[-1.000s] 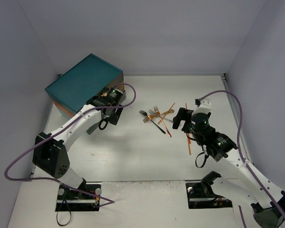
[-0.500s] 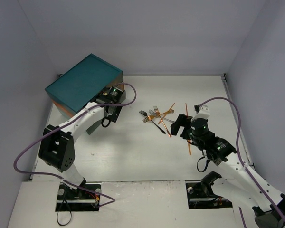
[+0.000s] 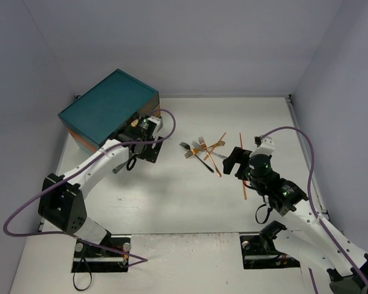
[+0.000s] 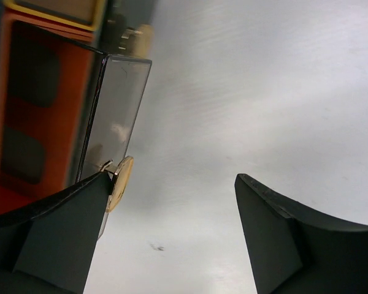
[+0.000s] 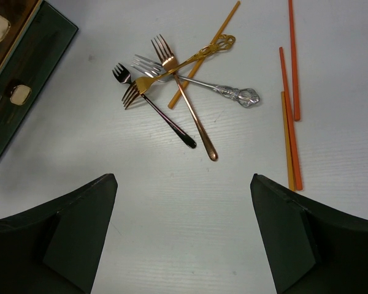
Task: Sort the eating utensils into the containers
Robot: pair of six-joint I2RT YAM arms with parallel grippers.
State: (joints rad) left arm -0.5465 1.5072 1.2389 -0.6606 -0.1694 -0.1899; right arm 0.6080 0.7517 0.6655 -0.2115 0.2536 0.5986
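Note:
The eating utensils lie on the white table: a crossed heap of forks (image 5: pixel 172 86) (image 3: pixel 200 150), with a yellow-orange chopstick (image 5: pixel 203 54) under it. To the right lie orange chopsticks (image 5: pixel 292 122) (image 3: pixel 243 174). The containers are drawers of the teal chest (image 3: pixel 107 107). One dark drawer front (image 4: pixel 113 116) stands out, its pale knob (image 4: pixel 121 182) touching my left gripper's left finger. My left gripper (image 4: pixel 173 177) (image 3: pixel 148 146) is open and holds nothing. My right gripper (image 5: pixel 184 177) (image 3: pixel 235 160) hangs open over bare table, short of the fork handles.
The chest's orange inside (image 4: pixel 43 104) shows behind the pulled-out drawer. Two more pale knobs (image 5: pixel 18 95) show at the left edge of the right wrist view. Grey walls close the table on three sides. A purple cable (image 3: pixel 165 125) loops off my left wrist.
My left wrist has shifted slightly right and nearer along the chest's front. My right gripper has drawn back a little toward the near side. Both grippers stayed open.

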